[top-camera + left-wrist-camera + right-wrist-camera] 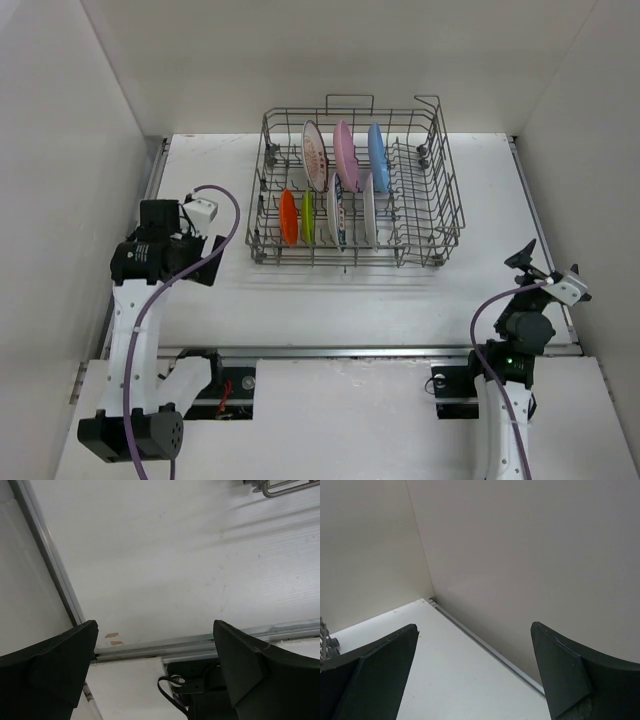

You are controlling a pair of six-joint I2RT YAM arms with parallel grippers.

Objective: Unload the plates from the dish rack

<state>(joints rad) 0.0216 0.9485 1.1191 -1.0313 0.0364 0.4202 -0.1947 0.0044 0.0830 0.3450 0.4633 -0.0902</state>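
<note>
Now: approach step, no plate out yet. My left gripper (155, 625) has its jaws wide with nothing between them, over bare table (400, 300). Rack (262, 180) sits well apart at its 2 o'clock, with the plates (345, 155) upright in the tines and the orange plate (288, 217) leftmost. My right gripper (474, 626) is also wide and holds nothing, rack at 10 o'clock. Next, I judge: reach in, pinch one rim, lift straight up.
</note>
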